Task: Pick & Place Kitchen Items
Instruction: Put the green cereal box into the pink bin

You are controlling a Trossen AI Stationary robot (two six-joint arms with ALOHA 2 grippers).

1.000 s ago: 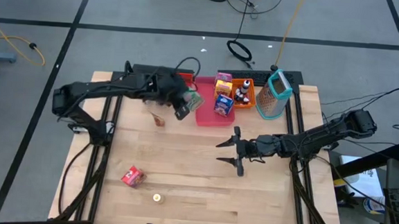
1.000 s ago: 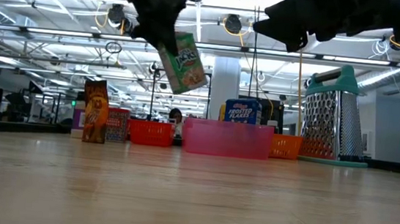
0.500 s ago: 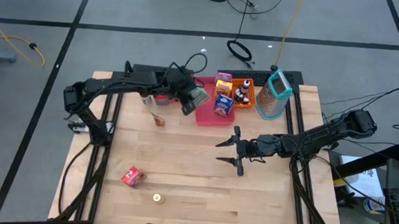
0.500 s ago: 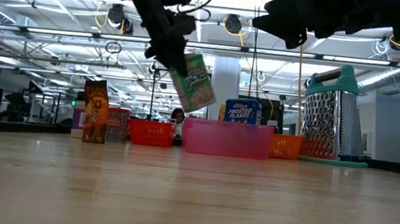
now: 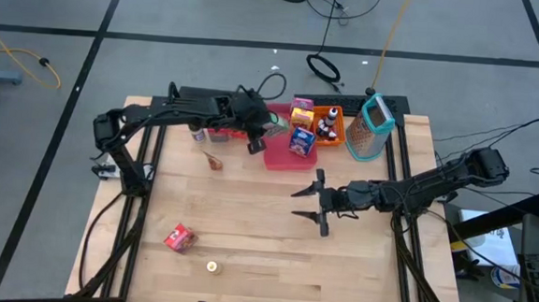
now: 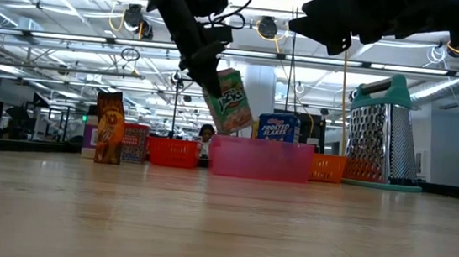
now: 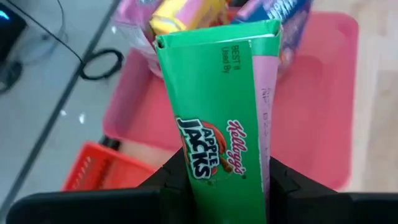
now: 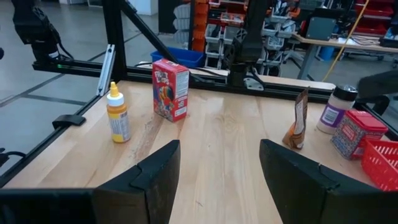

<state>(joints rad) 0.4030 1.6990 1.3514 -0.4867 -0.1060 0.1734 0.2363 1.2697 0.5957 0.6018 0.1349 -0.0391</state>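
Note:
A green Apple Jacks box (image 6: 232,102) hangs tilted in the air, with my left gripper (image 6: 207,69) shut on its upper end. In the high view the box (image 5: 273,125) is over the left edge of the pink tray (image 5: 286,154) at the table's far side. A yellow box (image 5: 302,109) and a blue Frosted Flakes box (image 6: 279,126) stand in that tray's far part. My right gripper (image 5: 297,205) hovers open near the table's middle, its fingers empty. A red box (image 5: 180,237) and a small yellow bottle (image 5: 212,266) stand near the front left. My left gripper pinches the green box between its two fingers (image 7: 176,178), one on each side of the box's upper end (image 7: 214,180). The fingers slant down from the table's left. The box is lifted clear and hangs tilted, its lower end (image 6: 240,126) just above the pink tray's rim.
A red tray (image 6: 172,151) lies left of the pink one and an orange tray (image 5: 332,127) with little bottles right of it. A metal grater (image 5: 372,129) stands at the far right. A brown pouch (image 5: 214,162) stands under the left arm.
My left gripper has carried the green box down and toward the table's right and far edges, to the pink tray, rolling its wrist on the way. The box, still tilted, hangs lower, close over the tray's left edge.

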